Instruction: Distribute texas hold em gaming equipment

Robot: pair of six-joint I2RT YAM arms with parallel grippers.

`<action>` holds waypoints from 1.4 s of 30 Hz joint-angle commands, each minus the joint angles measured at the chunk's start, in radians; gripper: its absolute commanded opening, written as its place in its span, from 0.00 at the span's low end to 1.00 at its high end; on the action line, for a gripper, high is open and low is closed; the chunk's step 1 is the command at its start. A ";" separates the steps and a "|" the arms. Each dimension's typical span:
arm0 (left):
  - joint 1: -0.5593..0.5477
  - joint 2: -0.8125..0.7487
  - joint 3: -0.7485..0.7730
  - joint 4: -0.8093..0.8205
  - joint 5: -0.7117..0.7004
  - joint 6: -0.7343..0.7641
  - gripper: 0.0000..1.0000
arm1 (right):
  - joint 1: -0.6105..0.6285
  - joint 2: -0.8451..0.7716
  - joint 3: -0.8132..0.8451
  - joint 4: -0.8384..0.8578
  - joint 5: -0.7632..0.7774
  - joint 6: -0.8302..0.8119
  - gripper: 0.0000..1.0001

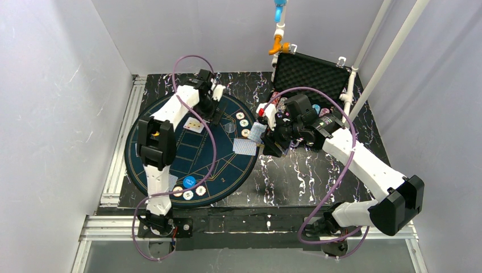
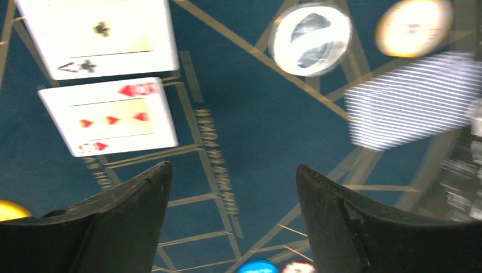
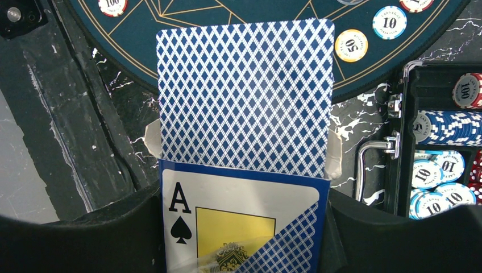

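White-walled enclosure with a black marbled desk (image 1: 318, 170). On it lie a round dark-blue mat (image 1: 233, 170) and, at the rear right, an open foam-lined case (image 1: 310, 71) holding racked chips (image 3: 449, 128). The left gripper (image 2: 233, 170) hangs over the mat's far half, jaws wide apart and empty, near two face-up cards (image 2: 108, 116). The right gripper (image 3: 244, 222) is clamped on the sides of a card box (image 3: 244, 239) beside the mat's right edge; the blue-backed deck (image 3: 244, 91) protrudes from its open top. Face-down cards (image 1: 245, 147) and loose chips (image 1: 244, 122) lie on the mat. The cards are probably light, thin, flexible and slick, so they are best pinched at the projecting top edge. The chips look stiff and are best gripped across the rim.
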State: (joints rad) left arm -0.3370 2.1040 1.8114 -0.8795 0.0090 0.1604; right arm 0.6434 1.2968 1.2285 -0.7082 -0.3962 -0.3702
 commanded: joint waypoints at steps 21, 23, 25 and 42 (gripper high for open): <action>-0.147 -0.450 -0.337 0.384 0.983 -0.631 0.83 | 0.018 0.021 0.055 0.041 -0.035 -0.012 0.01; -0.163 -0.440 -0.330 0.382 0.976 -0.631 0.78 | 0.019 0.022 0.059 0.041 -0.038 -0.012 0.01; -0.168 -0.430 -0.332 0.381 0.971 -0.635 0.74 | 0.021 0.022 0.063 0.042 -0.043 -0.012 0.01; -0.115 -0.506 -0.430 0.453 1.054 -0.669 0.09 | 0.021 0.005 0.059 0.033 -0.050 -0.010 0.01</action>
State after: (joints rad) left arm -0.4751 1.6611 1.4162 -0.4629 1.0519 -0.4992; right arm 0.6579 1.3304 1.2472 -0.7250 -0.4145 -0.3702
